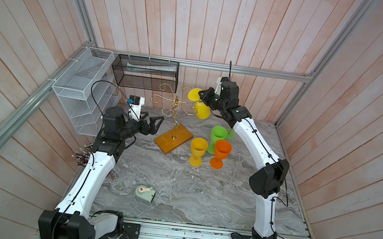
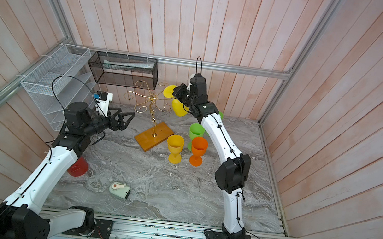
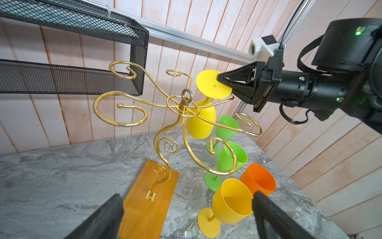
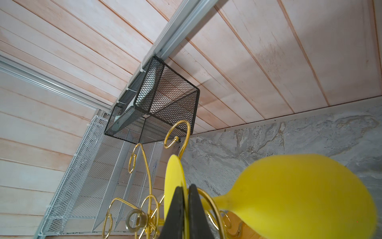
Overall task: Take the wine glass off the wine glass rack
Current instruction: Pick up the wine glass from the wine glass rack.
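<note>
The right gripper (image 3: 220,79) was clamped on the edge of the round foot of the yellow wine glass (image 3: 201,122), its two black fingers (image 4: 178,207) pressed together with the thin disc between them. The glass hung upside down and tilted on the far right side of the wine glass rack (image 1: 176,101), foot uppermost and bowl (image 1: 202,111) below, with a gold wire arm curving round the stem in the right wrist view. It had not left the rack.

The rack's orange-brown base (image 1: 173,138) lay flat on the grey marble tabletop (image 1: 176,188), towards the back wall.

The left gripper (image 1: 152,119) hovered just left of the rack's wavy stem, above the table, its jaws spread wide and holding nothing. It pointed towards the rack.

Four more glasses stood upright on the table to the right of the base: an amber one (image 1: 198,148), an orange one (image 1: 222,151) and a green one (image 1: 218,135) close together, and a second green one (image 3: 226,128) behind them, largely hidden by the right arm in both top views.

A black mesh basket (image 1: 145,72) and a white wire shelf (image 1: 81,85) hung on the walls behind and to the left of the rack. A small pale green device (image 1: 145,193) lay on the table near the front.
</note>
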{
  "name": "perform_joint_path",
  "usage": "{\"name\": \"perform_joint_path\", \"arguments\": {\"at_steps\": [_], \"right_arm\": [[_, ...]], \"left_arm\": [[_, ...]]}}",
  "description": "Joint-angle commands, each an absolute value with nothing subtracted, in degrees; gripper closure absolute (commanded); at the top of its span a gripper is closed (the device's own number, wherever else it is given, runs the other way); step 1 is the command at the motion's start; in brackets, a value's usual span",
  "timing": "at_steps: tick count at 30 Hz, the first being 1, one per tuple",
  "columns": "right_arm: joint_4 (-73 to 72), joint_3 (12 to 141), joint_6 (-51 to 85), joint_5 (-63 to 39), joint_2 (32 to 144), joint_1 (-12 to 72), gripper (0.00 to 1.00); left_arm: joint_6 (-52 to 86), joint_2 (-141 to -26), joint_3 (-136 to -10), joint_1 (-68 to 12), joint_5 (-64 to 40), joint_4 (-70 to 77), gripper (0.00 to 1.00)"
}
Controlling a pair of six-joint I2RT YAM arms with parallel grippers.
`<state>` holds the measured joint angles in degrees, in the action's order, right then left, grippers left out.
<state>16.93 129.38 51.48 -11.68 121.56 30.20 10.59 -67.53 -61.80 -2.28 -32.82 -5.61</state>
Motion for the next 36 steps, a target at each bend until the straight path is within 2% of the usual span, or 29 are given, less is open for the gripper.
{"name": "perform_joint_path", "arguments": {"at_steps": [1,13,36], "right_arm": [[16.03,128.35,52.86,-12.91,119.71,29.83,0.98],[10.12,123.04,57.03,-16.16,116.95,29.72,1.0],[5.19,117.04,57.22,-14.71,112.26,29.95,1.0]], "left_arm": [[10.85,-67.64,-63.57,-2.46,-33.59,-5.98,0.01],[10.9,-67.64,-63.8,-2.46,-33.69,-5.98,0.01],[11.07,-67.46,-63.63,-2.55,-33.75,-6.06,0.01]]}}
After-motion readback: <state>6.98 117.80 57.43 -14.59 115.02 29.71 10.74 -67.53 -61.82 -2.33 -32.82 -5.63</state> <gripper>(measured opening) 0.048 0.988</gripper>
